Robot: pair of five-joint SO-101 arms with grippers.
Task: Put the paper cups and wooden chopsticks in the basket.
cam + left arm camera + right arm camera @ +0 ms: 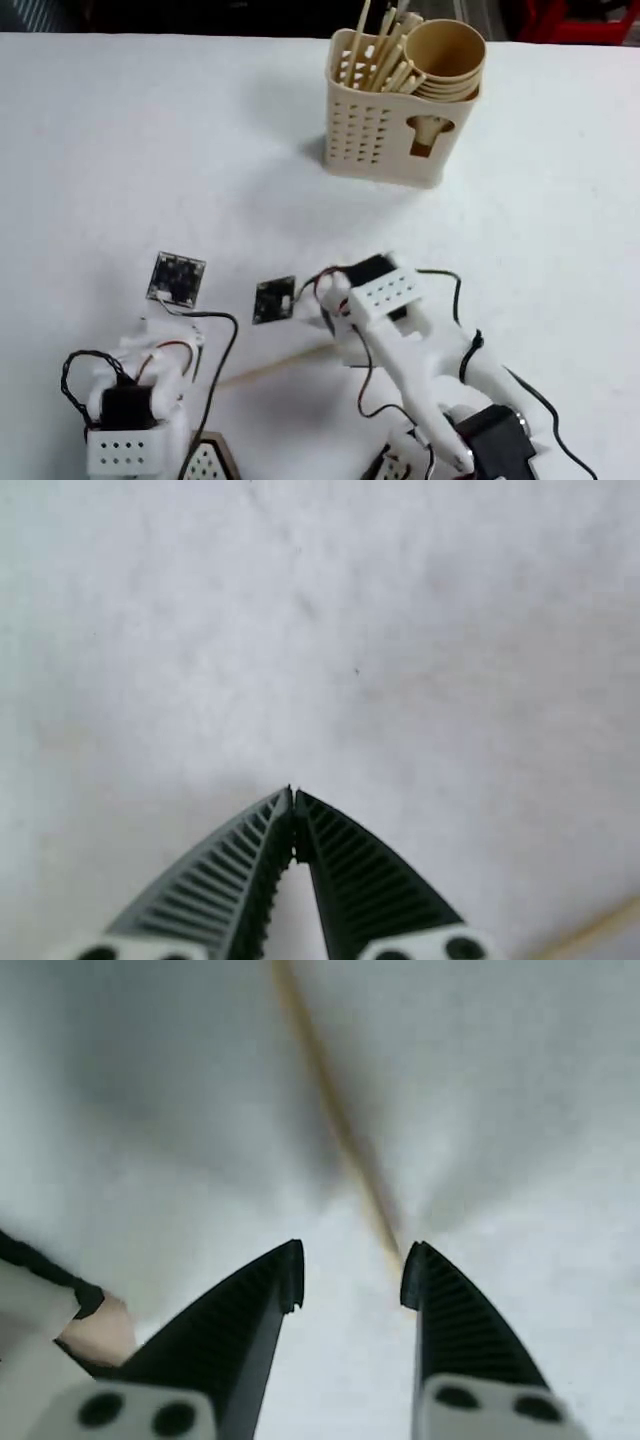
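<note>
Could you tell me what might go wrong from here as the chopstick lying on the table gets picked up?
1. The chopstick runs close beside one finger of the open right tool, off-centre, so closing may nudge or roll it away rather than grip it.
2. The basket already holds standing chopsticks and stacked paper cups, so another stick could snag on them going in.

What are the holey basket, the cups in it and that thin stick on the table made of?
Basket: likely moulded plastic, cream, matte, with regular holes. Cups: probably paper, tan, thin-walled, nested. Stick: seemingly bare pale wood; grain too small to tell.
</note>
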